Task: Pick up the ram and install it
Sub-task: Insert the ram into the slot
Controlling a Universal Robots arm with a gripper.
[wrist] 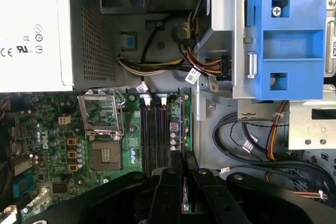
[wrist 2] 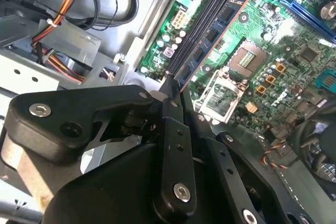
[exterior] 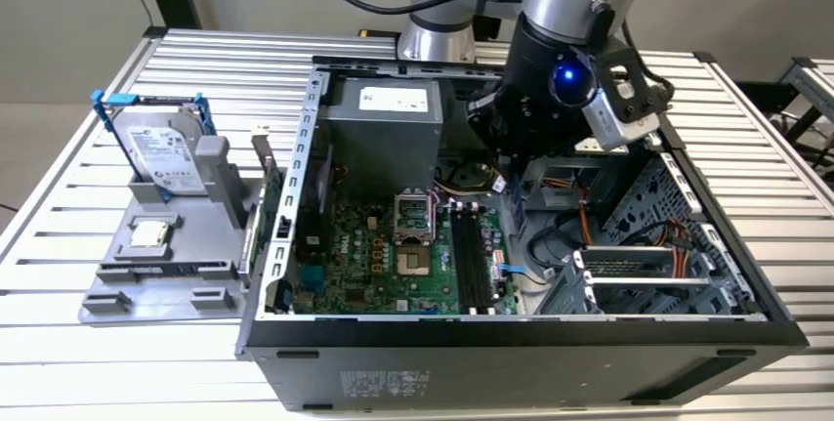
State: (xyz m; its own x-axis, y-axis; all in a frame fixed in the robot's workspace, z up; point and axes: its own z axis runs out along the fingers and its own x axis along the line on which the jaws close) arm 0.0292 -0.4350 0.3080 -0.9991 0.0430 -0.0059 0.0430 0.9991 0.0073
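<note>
The gripper [wrist 2: 170, 88] is pressed together on one end of the ram [wrist 2: 215, 32], pinching it between its black fingers [wrist 2: 176, 145]. In the second wrist view the ram is a long, thin, narrow stick. Its face is blue with a row of small dark chips, and one long edge looks reddish. It reaches out from the fingertips over the green motherboard [wrist 2: 294, 72].

In the first wrist view the ram is nearly edge-on, a slim strip [wrist: 182, 129] parallel to the black memory slots [wrist: 152, 135] and just beside them. Whether it touches a slot cannot be told.

In the exterior view the arm reaches down into the open computer case [exterior: 521, 367], which lies on the slatted metal surface [exterior: 78, 362]. The ram [exterior: 519, 204] hangs below the gripper, slightly to the exterior view's right of the slots and towards their far end.

Well apart, on the exterior view's left, a grey stand [exterior: 170, 274] holds a silver hard drive in a blue frame [exterior: 163, 152] and a small square chip [exterior: 150, 233].
</note>
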